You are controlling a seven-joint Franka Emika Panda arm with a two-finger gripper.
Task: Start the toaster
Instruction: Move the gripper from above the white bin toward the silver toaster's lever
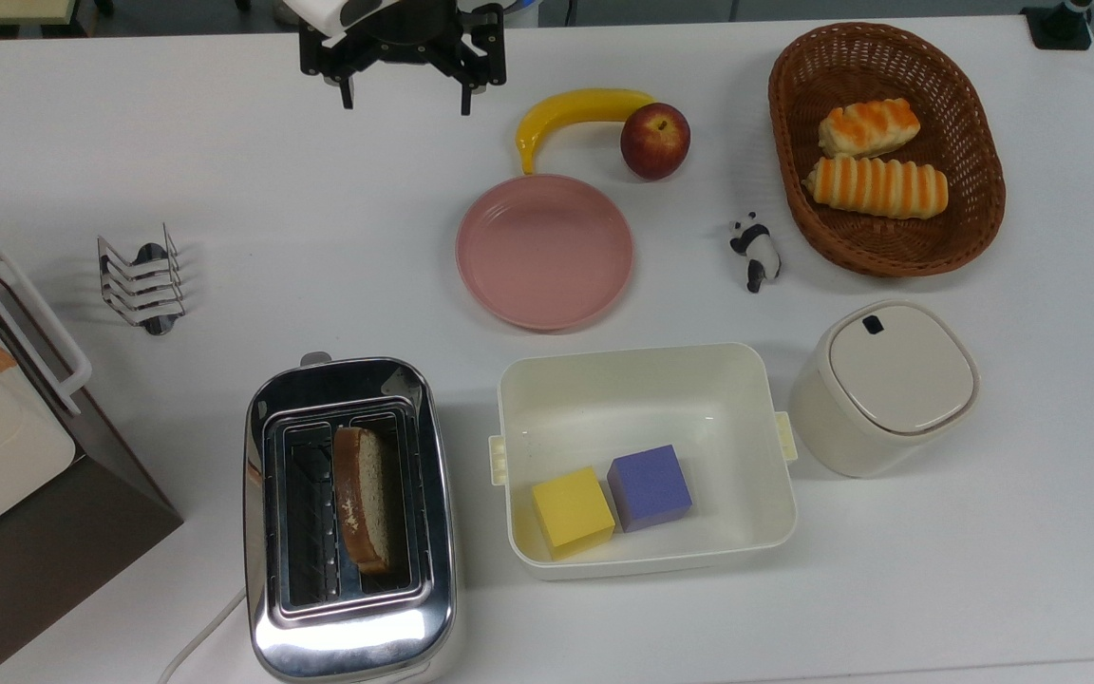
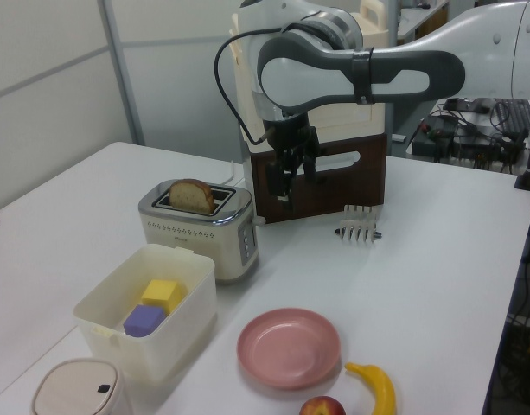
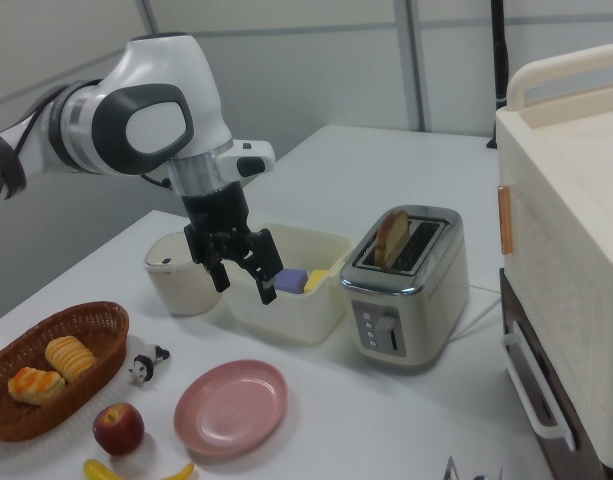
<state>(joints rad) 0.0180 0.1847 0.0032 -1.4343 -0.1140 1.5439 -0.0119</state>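
Observation:
The chrome toaster (image 1: 349, 627) stands near the table's front edge in the top view, with a slice of bread (image 1: 362, 499) upright in one slot and the other slot empty. Its small lever knob (image 1: 315, 359) sticks out at the end that faces the arm. The lever (image 3: 390, 327) sits on the control face in the right view. A white cord (image 1: 200, 636) trails off the toaster's other end. My gripper (image 1: 405, 95) hangs open and empty above the table's far edge, well away from the toaster (image 2: 200, 226). It holds nothing in the right view, gripper (image 3: 244, 285).
A wire toast rack (image 1: 141, 283) and a brown-and-cream box (image 1: 6, 456) lie on the top view's left. A pink plate (image 1: 544, 252), banana (image 1: 571, 112), apple (image 1: 654, 141), panda figure (image 1: 754, 252), bread basket (image 1: 884, 147), lidded pot (image 1: 884, 385) and a cream bin (image 1: 647, 389) with two blocks fill the rest.

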